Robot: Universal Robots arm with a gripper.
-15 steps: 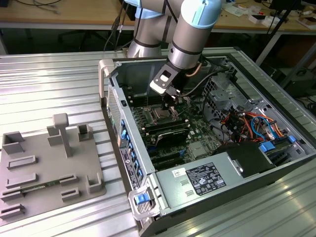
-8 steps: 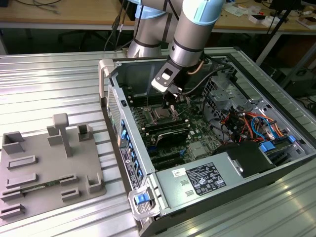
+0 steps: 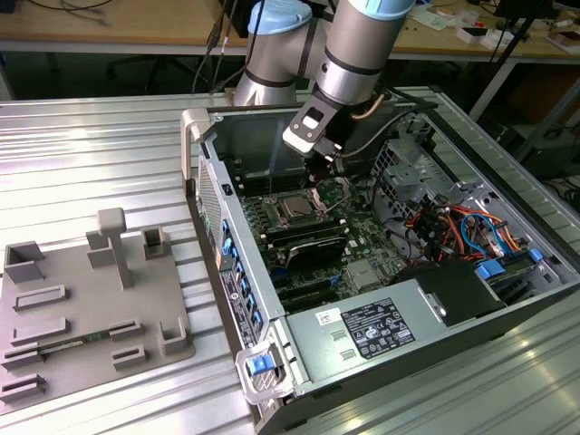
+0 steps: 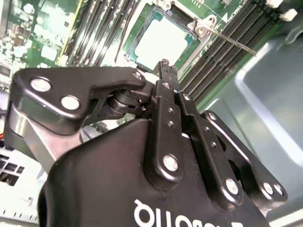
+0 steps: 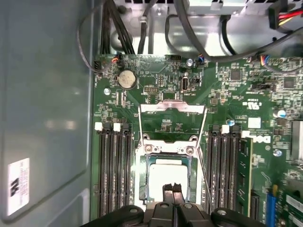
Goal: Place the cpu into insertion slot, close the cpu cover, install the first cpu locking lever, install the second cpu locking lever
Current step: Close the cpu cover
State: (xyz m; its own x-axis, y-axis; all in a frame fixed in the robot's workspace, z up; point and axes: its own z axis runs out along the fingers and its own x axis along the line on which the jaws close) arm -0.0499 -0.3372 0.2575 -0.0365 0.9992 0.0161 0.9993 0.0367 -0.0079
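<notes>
Ribbed metal table [image 3: 109, 136] carries an open computer case [image 3: 222, 227]. Mid motherboard [image 5: 156, 71], between memory slots [image 5: 113, 170], the cpu [image 5: 165, 172] lies flat in the insertion slot [image 5: 142, 179], metal top up. The cpu cover [image 5: 173, 108] is swung open. Just above, the gripper [image 5: 173, 187], jaws pressed together.

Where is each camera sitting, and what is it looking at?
Exterior view: off the robot, looking down into the open computer case; the arm reaches in.
First wrist view: on the wrist, facing the motherboard; the gripper shows.
Second wrist view: on the wrist, looking along the gripper.
Both wrist views share the gripper and the cpu.
</notes>
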